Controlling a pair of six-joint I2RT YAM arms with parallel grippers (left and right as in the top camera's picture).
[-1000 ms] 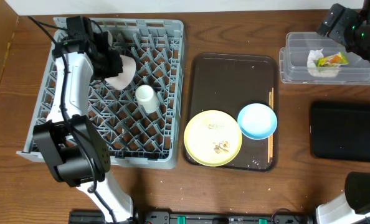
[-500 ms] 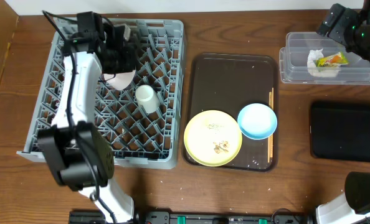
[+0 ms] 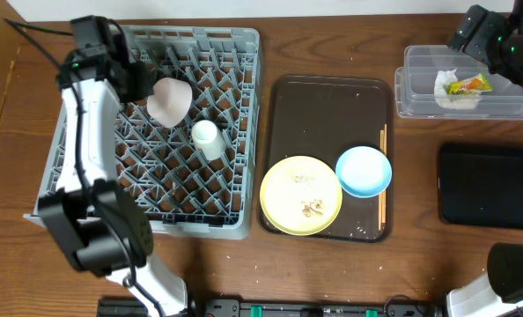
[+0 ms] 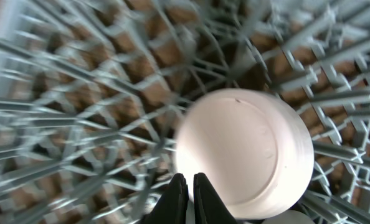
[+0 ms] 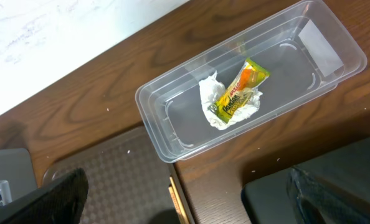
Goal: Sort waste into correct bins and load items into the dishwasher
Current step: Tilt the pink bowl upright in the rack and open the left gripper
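The overhead camera looks straight down from well above and takes in the whole table (image 3: 332, 44). The left wrist camera sits very close over the rack (image 4: 79, 118), facing down, with a pink bowl (image 4: 244, 152) filling mid-frame; overhead shows both at upper left. The right wrist camera looks down from higher on the clear tub (image 5: 309, 37), which overhead shows at upper right.

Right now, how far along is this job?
Done: crumpled white napkin and yellow-green wrapper lie in the clear plastic tub; pale pink bowl and small white cup sit in the grey plastic rack. In hand: nothing; left gripper shut, empty. Remaining: yellow round plate, light blue bowl, wooden chopsticks.
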